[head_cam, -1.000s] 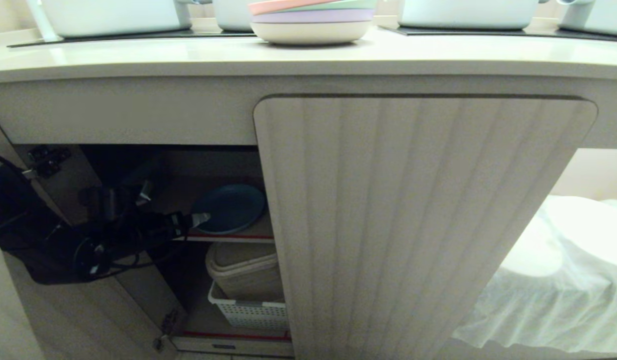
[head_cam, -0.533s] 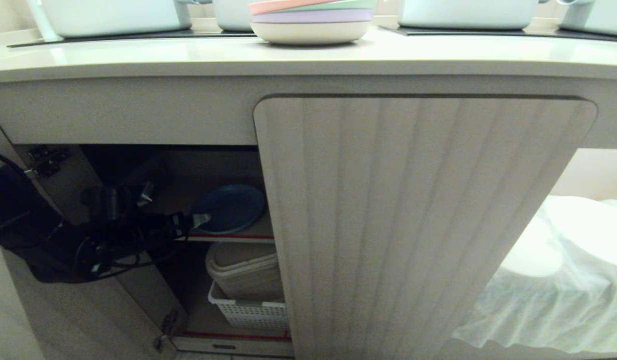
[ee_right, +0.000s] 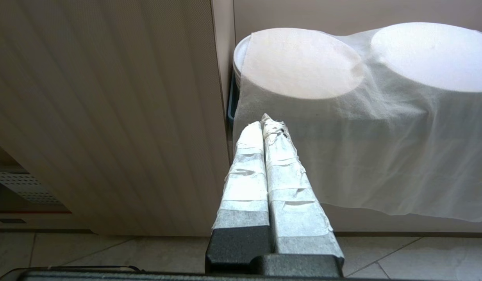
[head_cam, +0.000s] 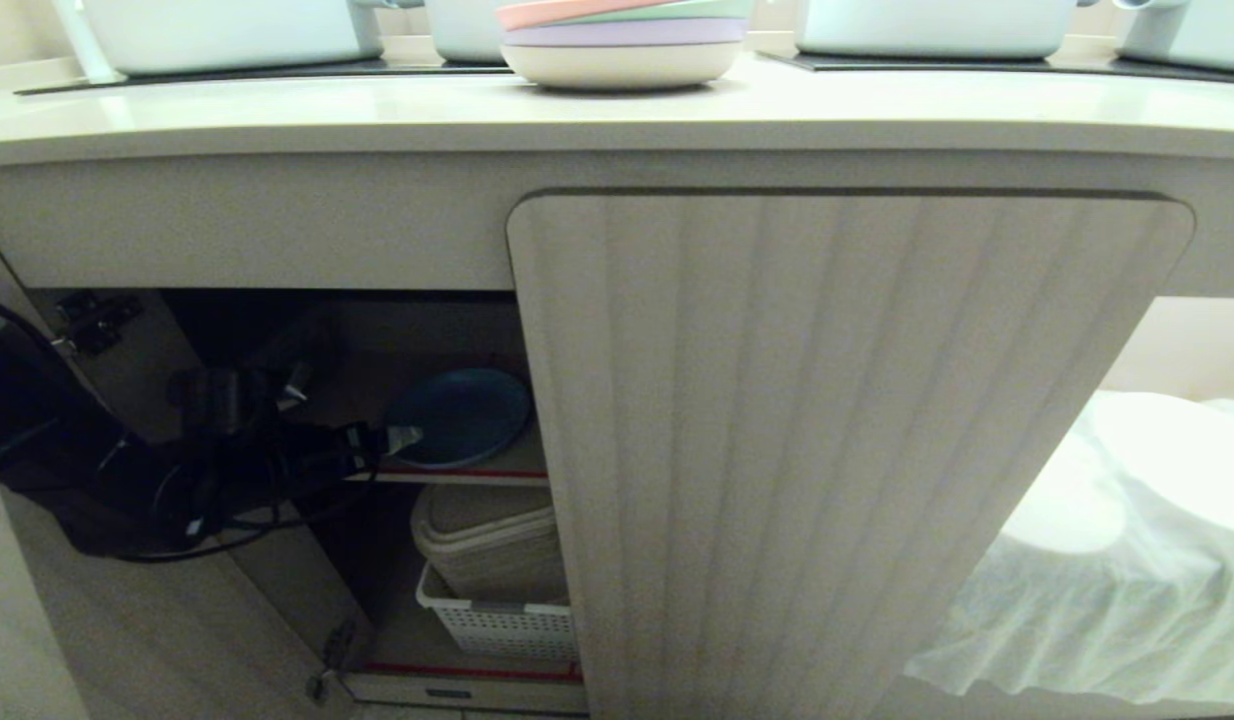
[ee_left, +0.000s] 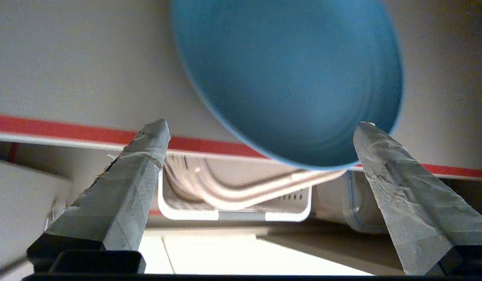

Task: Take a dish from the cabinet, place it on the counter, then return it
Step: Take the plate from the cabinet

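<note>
Left gripper [ee_left: 260,128]: fingers spread wide, empty. Round matte blue dish [ee_left: 288,78] lies flat just ahead on the red-edged cabinet shelf [ee_left: 69,130], rim overhanging between fingertips; no long axis.

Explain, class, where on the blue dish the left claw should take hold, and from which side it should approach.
Grip the dish at its near rim, which overhangs the red-edged shelf, coming in level from the open cabinet front. The rim is thin and low, and the left claw is open facing it.
</note>
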Available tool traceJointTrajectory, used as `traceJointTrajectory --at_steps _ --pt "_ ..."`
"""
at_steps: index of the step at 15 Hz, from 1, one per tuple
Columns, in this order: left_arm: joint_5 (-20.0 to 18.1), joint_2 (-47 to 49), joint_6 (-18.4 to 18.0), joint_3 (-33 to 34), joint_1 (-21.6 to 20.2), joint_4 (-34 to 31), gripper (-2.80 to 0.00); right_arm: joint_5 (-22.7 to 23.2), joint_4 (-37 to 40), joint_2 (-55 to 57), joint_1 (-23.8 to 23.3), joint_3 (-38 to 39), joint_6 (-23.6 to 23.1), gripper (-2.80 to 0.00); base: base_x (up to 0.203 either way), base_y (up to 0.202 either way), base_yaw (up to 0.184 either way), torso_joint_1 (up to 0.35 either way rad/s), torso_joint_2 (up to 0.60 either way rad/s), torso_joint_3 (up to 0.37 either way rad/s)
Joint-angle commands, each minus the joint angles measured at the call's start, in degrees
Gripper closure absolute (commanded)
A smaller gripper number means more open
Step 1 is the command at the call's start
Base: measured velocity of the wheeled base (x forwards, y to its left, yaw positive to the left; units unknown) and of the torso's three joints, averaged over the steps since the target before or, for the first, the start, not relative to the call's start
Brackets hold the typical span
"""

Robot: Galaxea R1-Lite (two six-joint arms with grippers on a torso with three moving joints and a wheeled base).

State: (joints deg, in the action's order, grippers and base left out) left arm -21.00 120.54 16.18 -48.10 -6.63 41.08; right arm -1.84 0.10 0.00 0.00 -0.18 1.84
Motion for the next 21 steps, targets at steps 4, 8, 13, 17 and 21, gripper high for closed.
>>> traceJointTrajectory --at_steps 4,8,13,17,21 --pt "0.8 0.2 0.2 -2.2 0.0 -2.2 -2.80 0.0 0.0 0.0 0.0 0.0 0.0 0.00 0.000 0.000 0.000 0.000 0.00 0.000" --pt "0.7 0.5 0.0 -2.9 0.3 -3.1 -2.80 0.0 0.0 0.0 0.0 0.0 0.0 0.00 0.000 0.000 0.000 0.000 0.00 0.000" --pt "0.9 0.7 0.0 -5.9 1.2 -7.1 -2.80 0.0 0.0 0.0 0.0 0.0 0.0 0.00 0.000 0.000 0.000 0.000 0.00 0.000" --pt "0.9 0.6 0.0 -8.2 1.3 -12.4 -2.80 0.0 0.0 0.0 0.1 0.0 0.0 0.00 0.000 0.000 0.000 0.000 0.00 0.000" --pt "0.9 0.9 0.0 -8.8 1.2 -13.0 -2.80 0.0 0.0 0.0 0.0 0.0 0.0 0.00 0.000 0.000 0.000 0.000 0.00 0.000"
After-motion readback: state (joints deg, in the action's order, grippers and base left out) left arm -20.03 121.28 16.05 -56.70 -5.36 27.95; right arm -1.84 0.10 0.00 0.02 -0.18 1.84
